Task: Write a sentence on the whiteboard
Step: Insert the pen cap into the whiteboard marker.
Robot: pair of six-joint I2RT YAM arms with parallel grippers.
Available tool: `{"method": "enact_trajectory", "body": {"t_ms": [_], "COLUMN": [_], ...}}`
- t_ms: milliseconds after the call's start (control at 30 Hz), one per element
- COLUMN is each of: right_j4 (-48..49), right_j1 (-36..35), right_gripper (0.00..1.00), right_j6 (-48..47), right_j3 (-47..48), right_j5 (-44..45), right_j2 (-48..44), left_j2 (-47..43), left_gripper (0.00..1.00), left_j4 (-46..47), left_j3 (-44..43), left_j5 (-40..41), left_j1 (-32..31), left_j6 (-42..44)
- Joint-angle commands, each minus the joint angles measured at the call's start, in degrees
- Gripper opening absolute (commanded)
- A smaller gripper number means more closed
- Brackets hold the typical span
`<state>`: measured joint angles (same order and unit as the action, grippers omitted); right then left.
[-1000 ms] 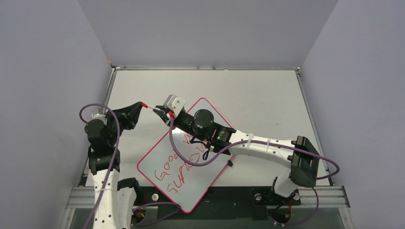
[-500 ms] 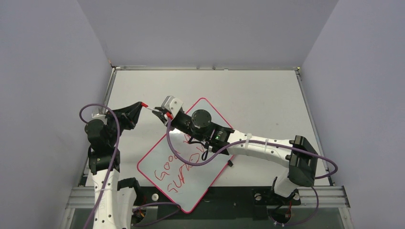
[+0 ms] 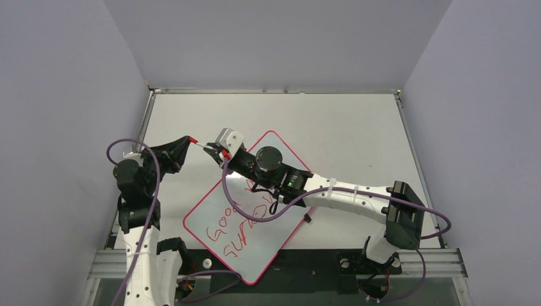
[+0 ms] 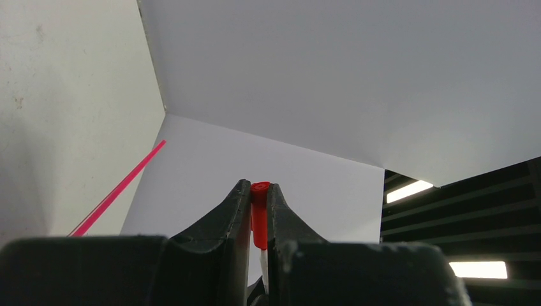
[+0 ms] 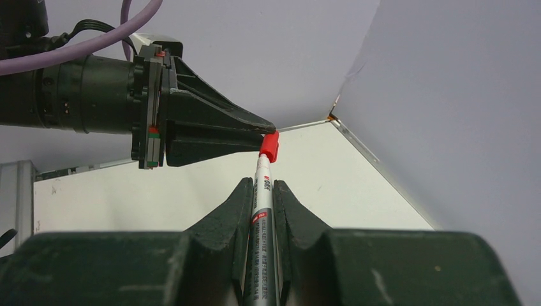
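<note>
In the last second the right jaws, closed on the grey-and-white marker pen (image 5: 263, 217), crept slightly toward the left jaws, which pinch its red plastic cap (image 5: 270, 148) shut. The pen seems to be getting capped, so writing looks finished. The red handwritten sentence (image 3: 237, 224) of two lines sits on the glossy white pink-framed whiteboard (image 3: 274, 237), flat on the pale grey desk (image 3: 344, 127). One pen, one cap, one board, two arms.

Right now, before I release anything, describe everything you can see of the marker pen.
The marker pen has a slim white-grey barrel with small print and a red cap, plastic by its look. It hangs in the air, spanning both arms: the right end effector is shut on the barrel, the left end effector on the cap. Nothing else touches it.
</note>
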<state>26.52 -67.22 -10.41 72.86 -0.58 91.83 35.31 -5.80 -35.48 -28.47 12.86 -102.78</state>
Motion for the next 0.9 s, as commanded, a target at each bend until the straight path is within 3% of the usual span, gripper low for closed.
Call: {"method": "enact_trajectory", "body": {"t_ms": [0, 867], "right_j4": [1.99, -0.16], "right_j1": [-0.29, -0.05], "right_gripper": [0.00, 0.00], "right_j6": [-0.75, -2.03], "right_j3": [1.72, 6.83], "right_j5": [0.40, 0.32], "right_j2": [0.42, 4.48], "left_j2": [-0.25, -0.45], "left_gripper": [0.00, 0.00], "left_j4": [3.41, 3.93], "left_j3": [-1.55, -1.94], "left_j5": [-1.22, -2.38], "left_j1": [0.54, 0.50], "left_j6": [0.04, -0.49]}}
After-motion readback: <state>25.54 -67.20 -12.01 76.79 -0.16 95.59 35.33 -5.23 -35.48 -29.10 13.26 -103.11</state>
